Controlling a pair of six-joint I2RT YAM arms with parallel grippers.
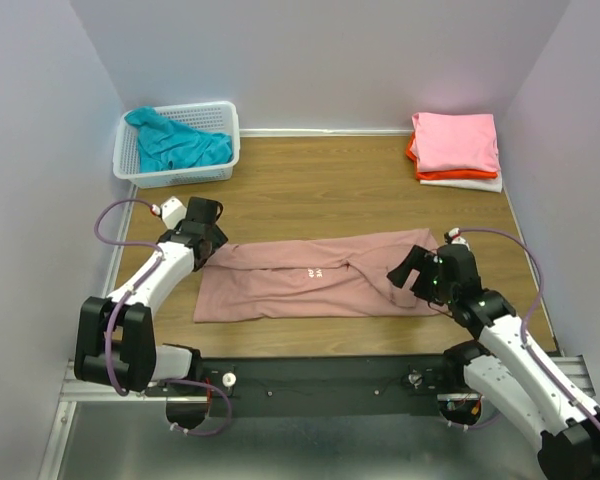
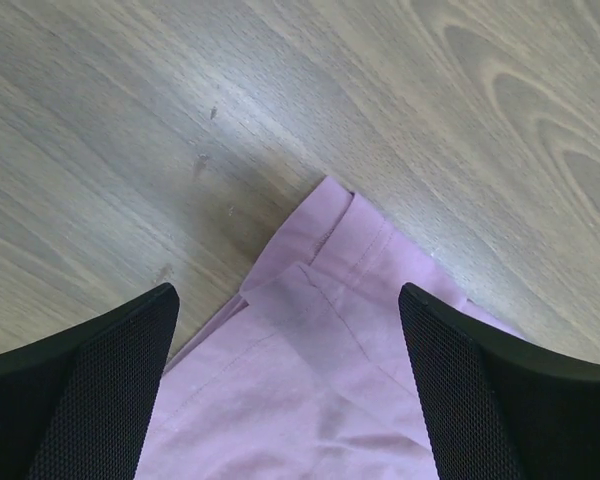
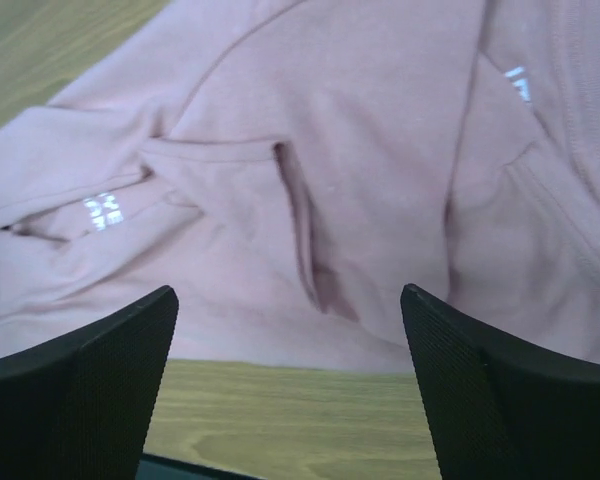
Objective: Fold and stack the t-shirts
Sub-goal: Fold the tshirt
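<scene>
**A:** The left gripper (image 2: 290, 300) is seen with its jaws spread wide and nothing held, poised over a corner of the dusty-pink t-shirt (image 1: 310, 275).

**B:** And the right gripper (image 3: 290, 300)?

**A:** Likewise parted and empty, above the shirt's right end, where tucked-in cloth and a bit of white lettering are shown.

**B:** Where is the shirt laid?

**A:** Across the wooden table (image 1: 320, 190), between the arms, narrowed into a long band. A folded stack (image 1: 456, 148) is seen at the far right, and a teal t-shirt (image 1: 175, 140) is heaped in the white basket (image 1: 180, 178).

**B:** Which step is judged in hand?

**A:** The lengthwise fold seems done, and the crosswise fold is not yet made. An end would need to be pinched through all layers and carried squarely over the other.
</scene>
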